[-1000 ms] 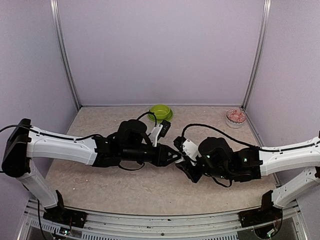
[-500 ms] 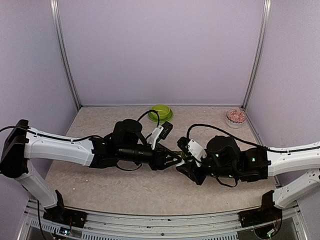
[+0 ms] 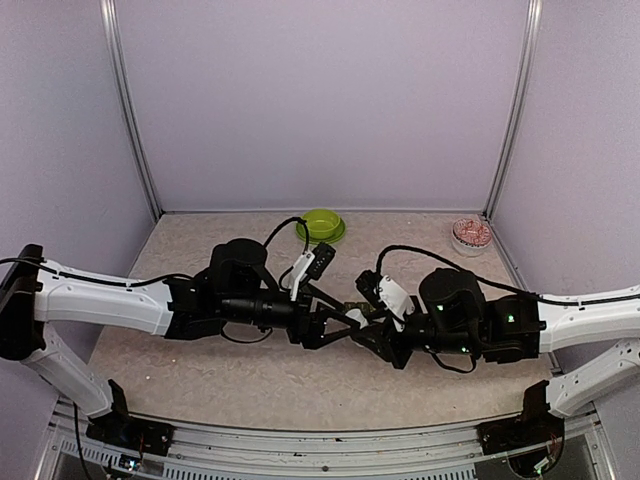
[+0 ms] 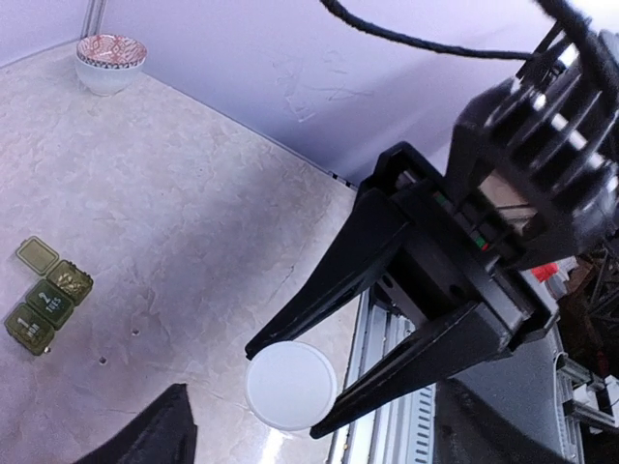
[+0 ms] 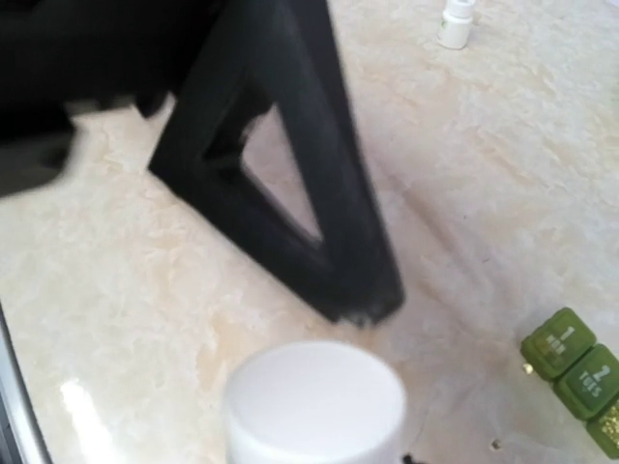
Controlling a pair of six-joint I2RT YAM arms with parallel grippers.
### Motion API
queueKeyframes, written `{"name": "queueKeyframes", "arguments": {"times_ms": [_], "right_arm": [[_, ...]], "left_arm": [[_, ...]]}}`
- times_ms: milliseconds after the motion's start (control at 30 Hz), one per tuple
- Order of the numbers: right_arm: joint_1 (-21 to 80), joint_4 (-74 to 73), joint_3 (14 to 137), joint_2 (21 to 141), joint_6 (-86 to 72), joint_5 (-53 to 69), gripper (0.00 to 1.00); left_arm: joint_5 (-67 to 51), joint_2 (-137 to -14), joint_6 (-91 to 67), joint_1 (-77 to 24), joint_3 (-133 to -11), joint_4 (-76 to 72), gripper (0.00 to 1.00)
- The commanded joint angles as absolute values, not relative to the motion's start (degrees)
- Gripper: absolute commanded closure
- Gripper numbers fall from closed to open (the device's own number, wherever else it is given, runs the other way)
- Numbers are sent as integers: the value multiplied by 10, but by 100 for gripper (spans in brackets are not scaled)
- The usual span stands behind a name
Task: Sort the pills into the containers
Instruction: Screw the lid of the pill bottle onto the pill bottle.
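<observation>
My right gripper (image 3: 368, 330) (image 4: 290, 387) is shut on a small white bottle (image 4: 291, 385) (image 5: 314, 406), its round white end facing my left gripper. My left gripper (image 3: 350, 322) stands open, its black fingers (image 5: 319, 242) spread in a V just short of the bottle and not touching it. The containers, a dark green pill box (image 4: 44, 295) (image 5: 578, 372), lie on the table beyond the grippers. One lid (image 4: 37, 254) is flipped open. Yellowish pills (image 4: 70, 282) show in an open compartment. Tiny specks (image 4: 102, 361) lie on the table beside the box.
A lime green bowl (image 3: 321, 224) stands at the back centre and a patterned bowl (image 3: 471, 234) (image 4: 111, 60) at the back right corner. Another small white bottle (image 5: 455, 21) stands upright farther off. The table's metal front rail (image 4: 387, 406) runs close below the grippers.
My left gripper has opened and pulled back to the left, away from the bottle end. My right gripper has kept its hold on the bottle and shifted slightly right.
</observation>
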State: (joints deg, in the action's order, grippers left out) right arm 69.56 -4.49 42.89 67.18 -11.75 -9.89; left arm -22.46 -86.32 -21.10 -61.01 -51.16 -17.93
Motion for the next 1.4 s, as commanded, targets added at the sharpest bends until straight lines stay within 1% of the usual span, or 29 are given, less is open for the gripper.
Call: {"name": "queueKeyframes", "arguments": {"times_ms": [0, 33, 67, 233, 467, 633, 800, 1367], "right_arm": [[692, -31, 433, 670, -124, -119, 70], [692, -31, 435, 671, -124, -123, 70], [692, -31, 437, 671, -124, -125, 70], [692, -26, 443, 679, -122, -135, 70], [692, -28, 453, 692, -123, -156, 71], [691, -22, 452, 692, -123, -159, 75], [690, -16, 448, 690, -123, -158, 77], [690, -9, 450, 713, -127, -143, 77]], "left_arm": [[-221, -832, -242, -602, -503, -207, 5], [-219, -831, -250, -601, -503, -207, 2], [-217, -831, -258, -601, -505, -205, 1], [-212, -841, -280, -601, -514, -197, 1], [-246, -843, -289, -608, -511, -228, 1], [-254, -851, -285, -613, -521, -219, 1], [-237, -857, -285, -614, -521, -212, 1], [-252, -857, -283, -626, -521, -232, 1]]}}
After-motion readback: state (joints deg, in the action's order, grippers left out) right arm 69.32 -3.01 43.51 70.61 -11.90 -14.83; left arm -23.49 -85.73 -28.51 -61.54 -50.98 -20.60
